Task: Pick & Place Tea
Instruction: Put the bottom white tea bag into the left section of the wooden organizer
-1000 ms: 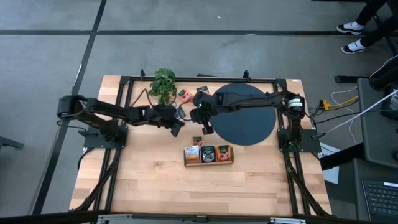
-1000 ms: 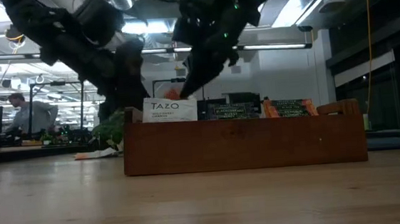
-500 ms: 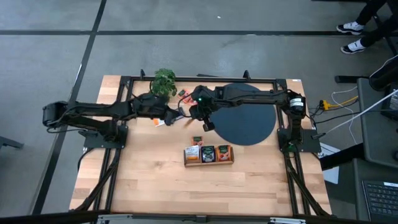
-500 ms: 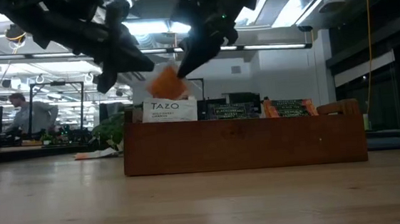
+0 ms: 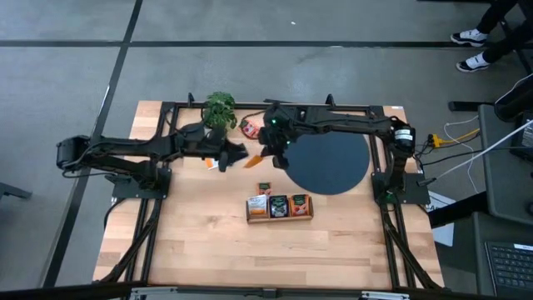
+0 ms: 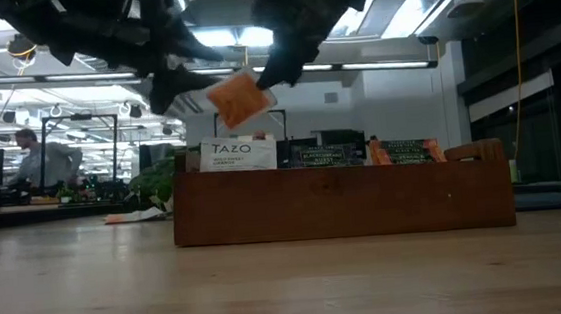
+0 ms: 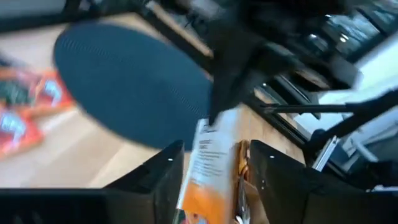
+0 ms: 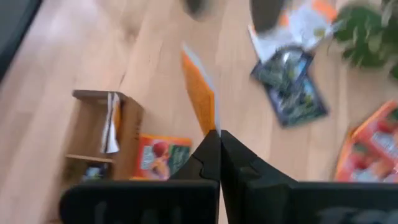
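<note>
In right hand (image 8: 219, 134), orange packet (image 8: 199, 93) (edge-on at wrist, face-on low)

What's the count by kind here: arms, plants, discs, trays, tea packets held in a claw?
Arms: 2, ending in the left claw and the right claw
Plant: 1
Disc: 1
Tray: 1
Packet held: 1, in the right claw
Total: 6
</note>
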Robot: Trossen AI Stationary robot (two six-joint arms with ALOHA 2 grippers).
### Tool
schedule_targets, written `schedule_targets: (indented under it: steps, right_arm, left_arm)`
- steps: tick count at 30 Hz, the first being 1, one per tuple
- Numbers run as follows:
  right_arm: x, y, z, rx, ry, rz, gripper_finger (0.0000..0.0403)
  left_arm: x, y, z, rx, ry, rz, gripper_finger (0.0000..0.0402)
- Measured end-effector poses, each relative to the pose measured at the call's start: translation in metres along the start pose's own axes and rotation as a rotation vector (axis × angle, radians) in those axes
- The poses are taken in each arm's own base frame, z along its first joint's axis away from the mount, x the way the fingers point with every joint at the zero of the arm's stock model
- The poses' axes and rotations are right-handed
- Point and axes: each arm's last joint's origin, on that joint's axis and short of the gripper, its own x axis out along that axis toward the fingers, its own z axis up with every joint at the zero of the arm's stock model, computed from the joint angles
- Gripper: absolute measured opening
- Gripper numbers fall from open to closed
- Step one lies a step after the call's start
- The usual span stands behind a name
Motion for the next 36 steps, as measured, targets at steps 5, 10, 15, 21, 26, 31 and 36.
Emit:
schedule_targets:
  steps: [5,10,15,21,26,31,36]
  right_arm:
    - [-0.001,-0.003,-0.002,0.104,0.010,0.014,0.0000]
    - [-0.004,-0.001,0.002,0.105,-0.017,0.053,0.0000]
    - [-0.012,0.000,0.013,0.106,-0.057,0.052,0.0000]
    - [-0.025,0.001,0.029,0.082,-0.114,0.041,0.0000]
    - [-0.027,0.002,0.030,0.085,-0.109,0.042,0.0000]
    - [-0.027,0.002,0.029,0.087,-0.105,0.039,0.0002]
    - [-0.027,0.001,0.029,0.120,-0.102,0.026,0.0016]
  left_arm:
    - [0.001,-0.008,0.000,0.135,-0.014,-0.039,0.0199]
    - [0.003,-0.008,-0.005,0.166,0.031,-0.026,0.0200]
    - [0.006,-0.005,-0.009,0.176,0.054,-0.011,0.0200]
    - [0.009,-0.004,-0.011,0.170,0.072,-0.004,0.0199]
    - [0.009,-0.004,-0.009,0.167,0.058,-0.007,0.0152]
    - [0.009,-0.005,-0.007,0.169,0.039,-0.023,0.0060]
    - [0.009,-0.006,-0.008,0.160,0.043,-0.028,0.0012]
